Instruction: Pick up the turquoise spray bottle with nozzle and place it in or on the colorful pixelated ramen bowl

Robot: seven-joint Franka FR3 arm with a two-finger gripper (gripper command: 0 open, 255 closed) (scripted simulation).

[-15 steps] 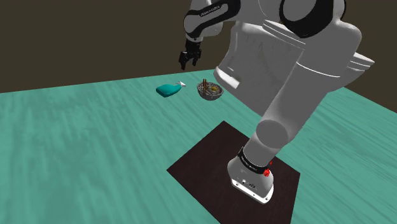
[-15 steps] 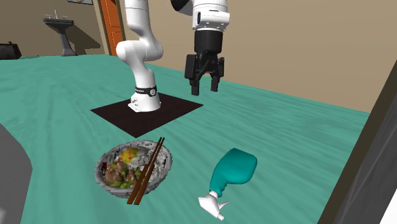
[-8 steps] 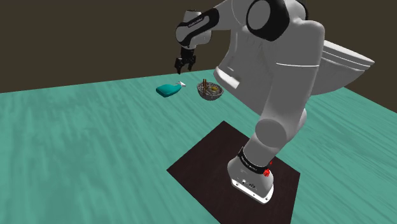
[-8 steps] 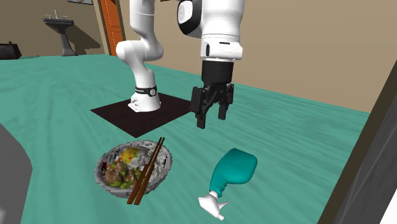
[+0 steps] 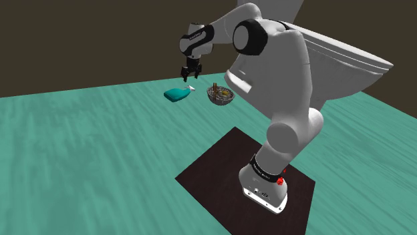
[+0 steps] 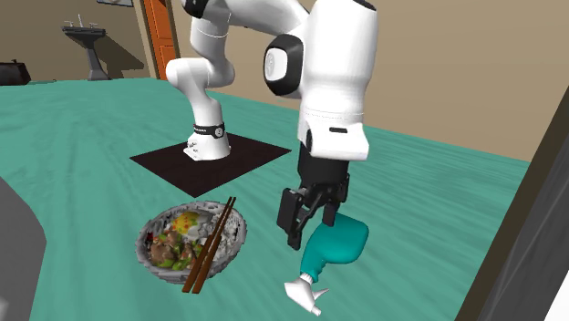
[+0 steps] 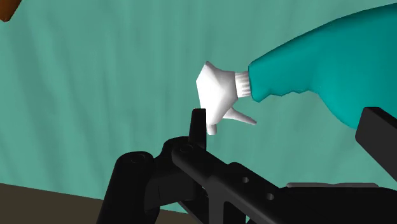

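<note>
The teal tabletop (image 5: 87,153) bears everything. The white arm (image 5: 287,73) arches from its stand on a black mat (image 5: 214,177), which lies beyond the ramen bowl (image 6: 143,246) in the second exterior view. The bowl sits upright (2 brown chopsticks (image 6: 210,244) lean across its food). The turquoise spray bottle (image 6: 346,242) lies on its side on the tabletop, just beside the bowl on the second exterior view's right. The gripper (image 6: 308,232) hangs above the bottle's neck, on that same side of the bowl. Its 2 fingers are spread wide and clasp nothing. The white nozzle (image 7: 216,92) shows between them, untouched.
</note>
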